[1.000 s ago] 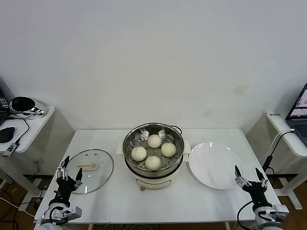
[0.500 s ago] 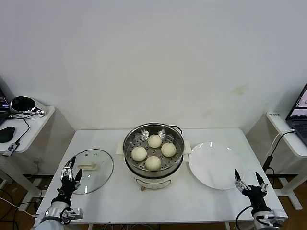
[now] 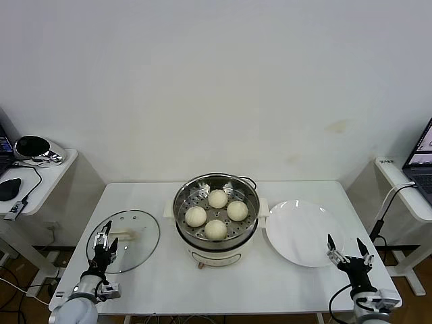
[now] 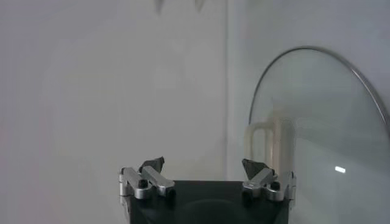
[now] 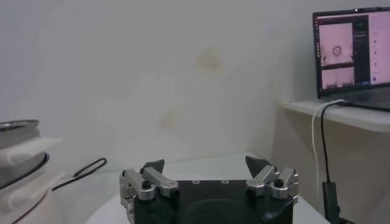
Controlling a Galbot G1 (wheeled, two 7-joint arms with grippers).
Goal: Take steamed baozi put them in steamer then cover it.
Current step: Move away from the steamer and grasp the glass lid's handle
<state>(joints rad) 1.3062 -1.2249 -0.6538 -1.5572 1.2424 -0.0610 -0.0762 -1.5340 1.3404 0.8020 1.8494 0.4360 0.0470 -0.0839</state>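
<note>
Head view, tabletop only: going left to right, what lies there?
Open left gripper → round glass lid with cream handle → round stainless-steel steamer on a cream base, holding four cream-white baozi → flat white plate → open right gripper.

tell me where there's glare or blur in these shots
Head view: soft even light, bright glints on the steamer rim and the glass lid. Left wrist view: the lid looks hazy, with one small glare spot. Right wrist view: the laptop screen glows, slightly soft.
</note>
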